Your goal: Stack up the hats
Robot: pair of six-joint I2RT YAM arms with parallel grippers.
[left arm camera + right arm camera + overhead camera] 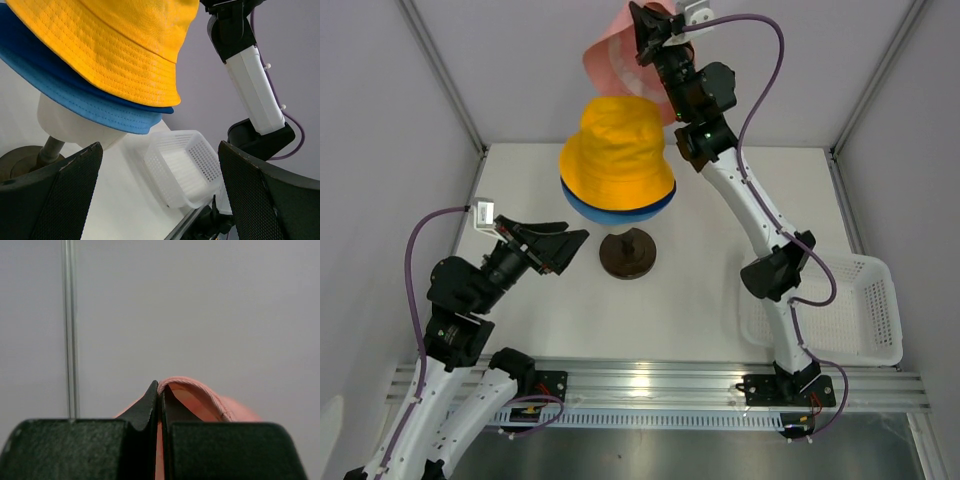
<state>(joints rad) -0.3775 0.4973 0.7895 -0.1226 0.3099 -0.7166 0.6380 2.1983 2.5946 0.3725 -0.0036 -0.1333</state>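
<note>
1. Right hand: black, two fingers. In its wrist view the fingers fill the lower frame, clenched flat together on a fold of brim.
2. Pink fabric bucket hat: soft, round brim, pinched at the brim by the right hand. In the overhead view the right hand holds the hat raised high against the back wall. It is above and behind the stack and apart from it.
3. Left hand: black, fingers spread fully apart, grasping nothing. Seen from above, the left hand is held well above the desk, left of the stand and pointing towards it.
4. Yellow fabric bucket hat: topmost on the mannequin head, crown up, brim drooping evenly.
5. Light blue fabric bucket hat: directly under the yellow one, only its brim showing. A darker blue edge lies between the two; whether that is another hat or shadow cannot be told.
6. Cream egg-shaped mannequin head: upright on a thin rod, mostly covered by the hats.
7. Dark round base: carries the rod, near mid-desk.
8. White mesh plastic basket: rectangular, at the desk's right edge, well apart from the stand.
9. White desk: bears the stand and basket.
10. Aluminium rail: along the near edge, both arm bases bolted to it.
</note>
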